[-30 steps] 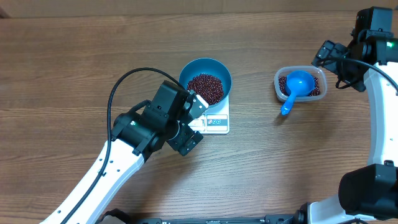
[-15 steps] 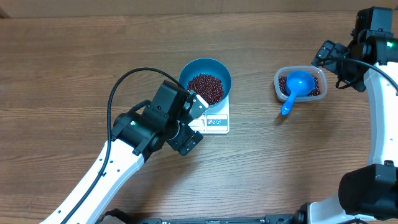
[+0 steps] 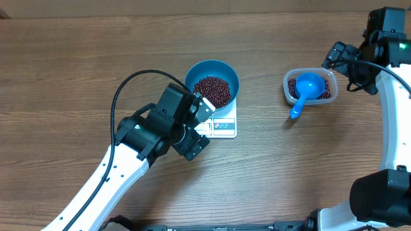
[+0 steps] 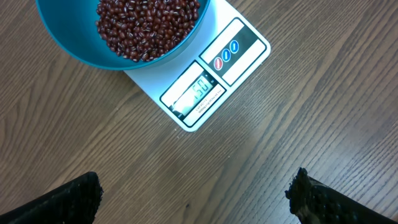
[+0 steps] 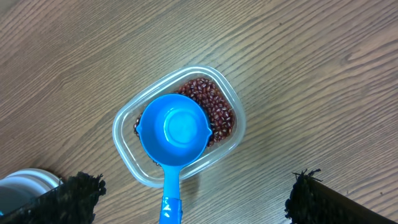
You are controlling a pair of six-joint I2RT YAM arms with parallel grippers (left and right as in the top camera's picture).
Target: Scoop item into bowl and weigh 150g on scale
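The bowl (image 3: 194,73) sits on the scale (image 3: 223,126) near the middle of the tabletop (image 3: 77,58), with beans (image 3: 212,91) heaped inside it. The left gripper (image 4: 196,202) hangs by the scale's near edge, fingers spread wide and empty. Toward the right edge, the scoop (image 3: 307,85) lies in the plastic tub (image 3: 286,83) on more beans. The right gripper (image 5: 196,202) hovers above it, spread and empty.

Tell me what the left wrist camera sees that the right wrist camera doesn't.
Left wrist only: the deep teal-blue bowl of red-brown dried beans on the flat white square scale, its display apparently reading 150. Right wrist only: a clear plastic tub with a bright blue scoop resting in it. Both: beans, wooden table, plus the open left gripper or right gripper.
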